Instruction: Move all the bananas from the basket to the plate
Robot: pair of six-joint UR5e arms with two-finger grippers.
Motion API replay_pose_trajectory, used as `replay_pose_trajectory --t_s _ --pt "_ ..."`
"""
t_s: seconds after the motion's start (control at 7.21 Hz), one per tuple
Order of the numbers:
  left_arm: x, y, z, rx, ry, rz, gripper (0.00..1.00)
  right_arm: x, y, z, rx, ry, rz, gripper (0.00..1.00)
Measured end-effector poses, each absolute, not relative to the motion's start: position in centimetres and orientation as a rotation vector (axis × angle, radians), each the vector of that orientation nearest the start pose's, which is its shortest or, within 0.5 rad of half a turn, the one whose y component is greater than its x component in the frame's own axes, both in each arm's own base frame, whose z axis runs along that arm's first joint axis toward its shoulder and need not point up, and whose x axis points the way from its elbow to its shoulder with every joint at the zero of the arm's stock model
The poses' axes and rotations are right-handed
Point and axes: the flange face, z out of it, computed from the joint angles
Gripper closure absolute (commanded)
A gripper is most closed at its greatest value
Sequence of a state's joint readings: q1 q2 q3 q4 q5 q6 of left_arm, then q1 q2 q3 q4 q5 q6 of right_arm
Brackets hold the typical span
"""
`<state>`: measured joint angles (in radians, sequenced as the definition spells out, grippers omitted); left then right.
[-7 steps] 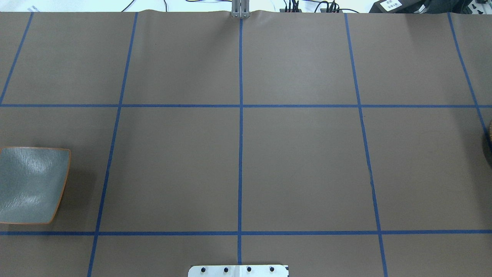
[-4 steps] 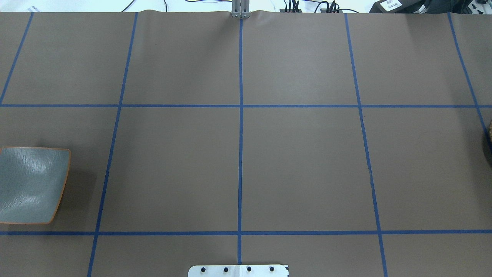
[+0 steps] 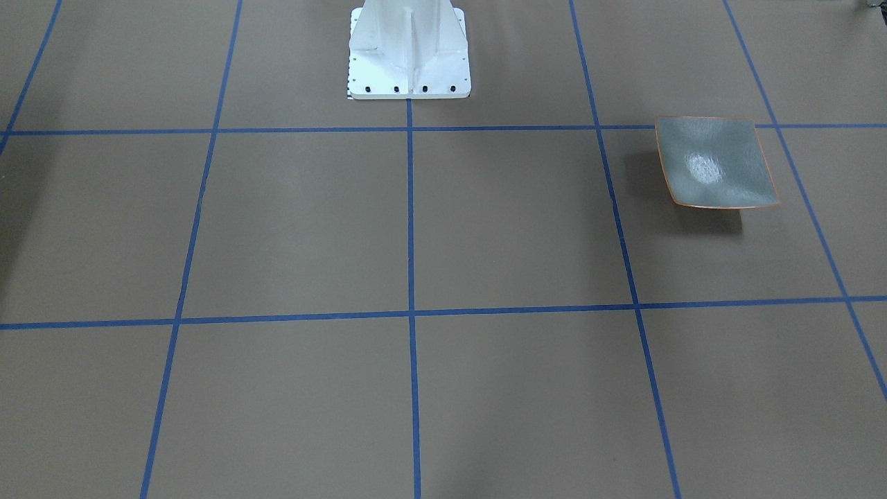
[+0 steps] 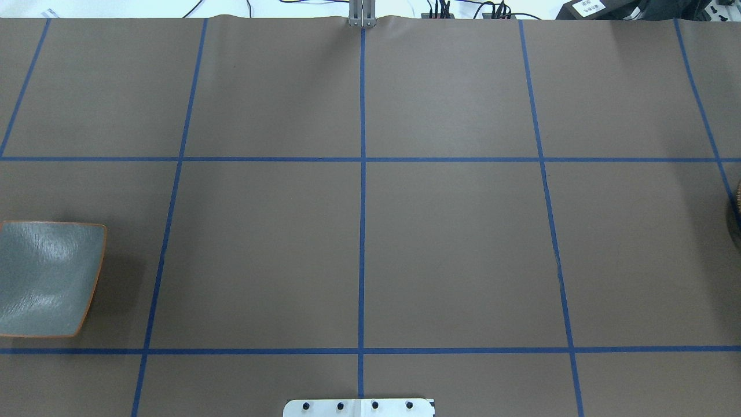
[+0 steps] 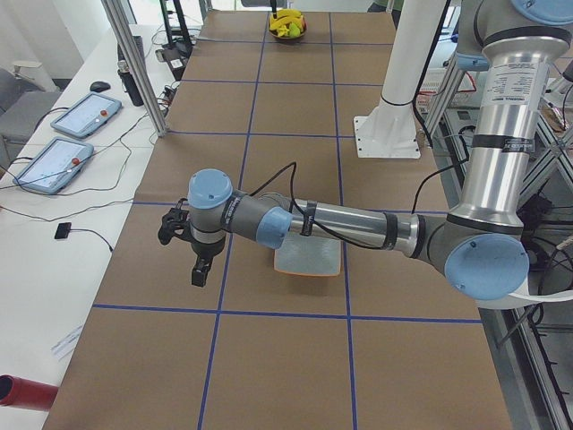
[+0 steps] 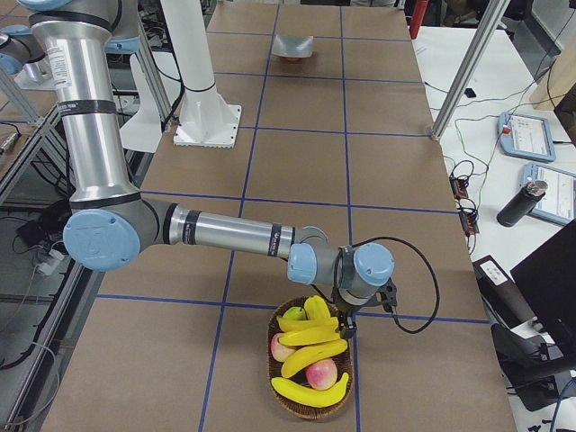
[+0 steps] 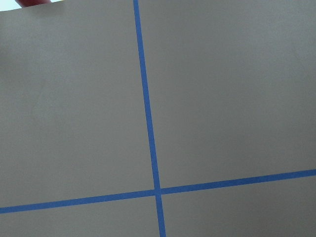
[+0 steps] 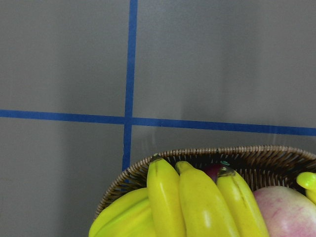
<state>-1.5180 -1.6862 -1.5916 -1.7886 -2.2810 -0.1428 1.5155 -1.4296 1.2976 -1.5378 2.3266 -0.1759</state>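
- Right end effector (image 6: 346,322) hangs over the near rim of the basket (image 8: 212,154) at the counter's (image 4: 451,249) right end; it is spread wide open
- Left end effector (image 5: 199,267) hovers beside the plate (image 4: 46,278), its jaws likewise wide open
- The bananas (image 8: 200,202) lie in the basket, well apart from the plate

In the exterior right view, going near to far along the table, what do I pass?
Wicker basket holding the bananas → white robot base → plate at the far end.
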Motion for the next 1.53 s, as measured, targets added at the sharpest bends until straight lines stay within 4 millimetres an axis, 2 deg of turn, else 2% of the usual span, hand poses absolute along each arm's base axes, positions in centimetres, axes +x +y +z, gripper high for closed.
replay_pose_trajectory --t_s 0.28,0.69,0.83,1.53 --pt "-3.9 -56.0 56.7 0.27 0.732 0.04 0.0 3.9 -54.1 72.6 -0.05 -0.753 -0.221 0.0" --pt "-3.9 -56.0 56.8 0.27 0.732 0.041 0.0 5.6 -55.5 70.9 -0.057 -0.798 -0.201 0.0" --pt "-3.9 -55.9 56.8 0.27 0.732 0.041 0.0 6.0 -55.5 71.1 -0.059 -0.793 -0.215 0.0" --pt "-3.8 -55.9 56.4 0.277 0.733 0.043 0.0 6.3 -54.8 73.5 -0.103 -0.749 -0.234 0.0"
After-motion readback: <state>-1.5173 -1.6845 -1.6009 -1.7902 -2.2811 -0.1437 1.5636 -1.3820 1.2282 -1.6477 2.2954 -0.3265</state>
